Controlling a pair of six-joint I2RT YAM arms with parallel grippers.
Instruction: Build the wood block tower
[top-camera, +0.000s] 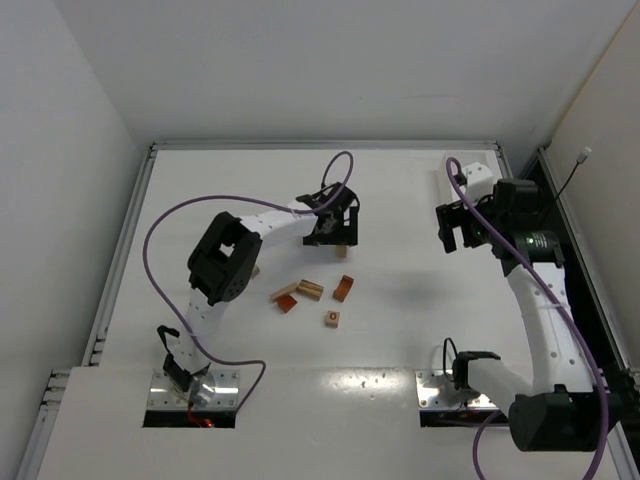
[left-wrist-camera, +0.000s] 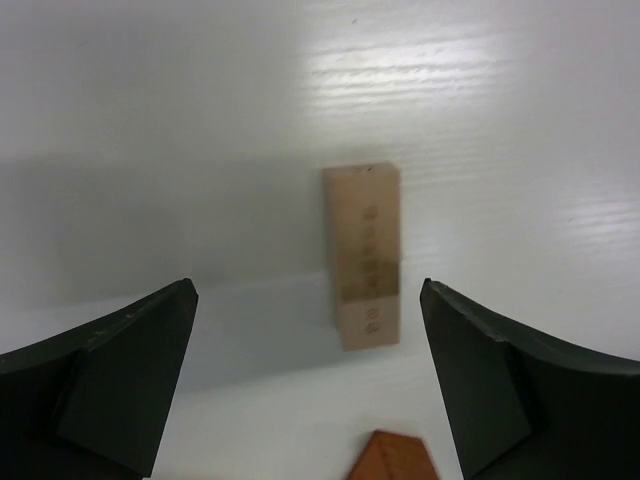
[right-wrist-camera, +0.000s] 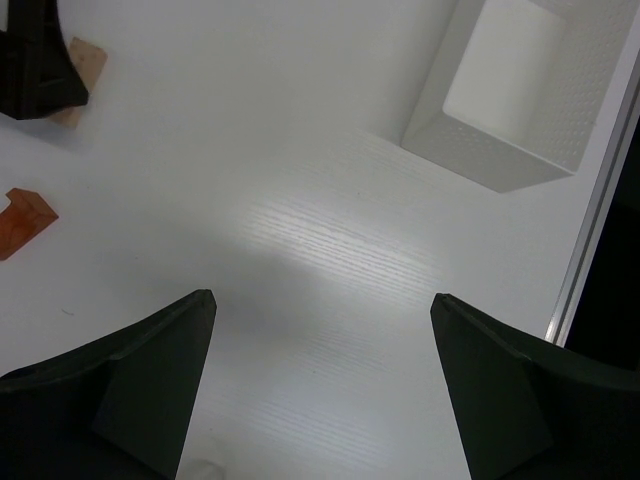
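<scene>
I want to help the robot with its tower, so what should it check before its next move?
1. Left gripper open: ok.
2. Tan block between its fingers: ok, though off centre.
3. Fingers low enough to grab it: cannot tell.
4. Right gripper open, holding nothing: ok.
5. Right gripper away from the blocks, near the white tray: ok.
6. Tower begun: not ok; the other blocks lie loose on the table.
</scene>
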